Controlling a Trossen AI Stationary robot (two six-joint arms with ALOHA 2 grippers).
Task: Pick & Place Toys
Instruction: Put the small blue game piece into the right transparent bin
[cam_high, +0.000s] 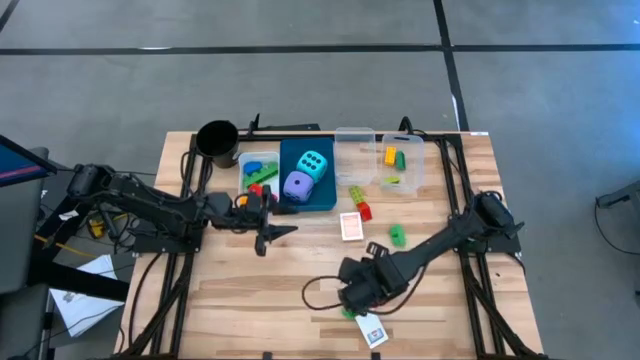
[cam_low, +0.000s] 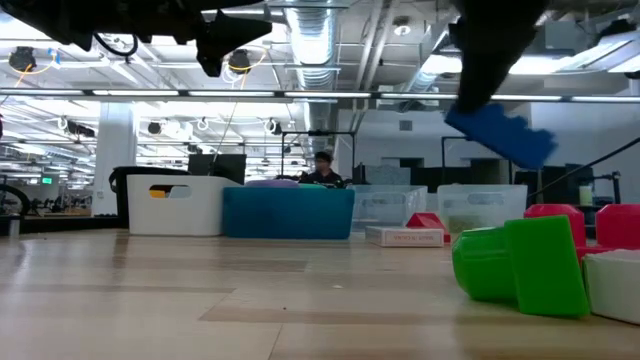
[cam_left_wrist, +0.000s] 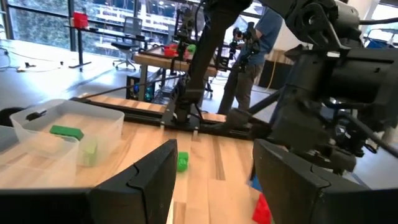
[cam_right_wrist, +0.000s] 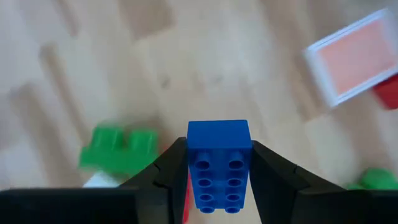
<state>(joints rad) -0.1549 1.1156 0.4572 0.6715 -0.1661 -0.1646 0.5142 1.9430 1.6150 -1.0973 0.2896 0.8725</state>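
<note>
no readable writing; right gripper (cam_right_wrist: 219, 163) jaws grasp a blue brick (cam_right_wrist: 219, 158); left gripper (cam_left_wrist: 211, 180) jaws released.

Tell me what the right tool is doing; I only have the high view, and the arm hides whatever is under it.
Observer: The right tool is shut on a blue brick, as its wrist view shows.
Operator: Is the brick off the table?
Observer: Yes. In the low view it hangs clear above the table.
Operator: And the left tool?
Observer: The left tool is open, with nothing between its fingers.
</note>
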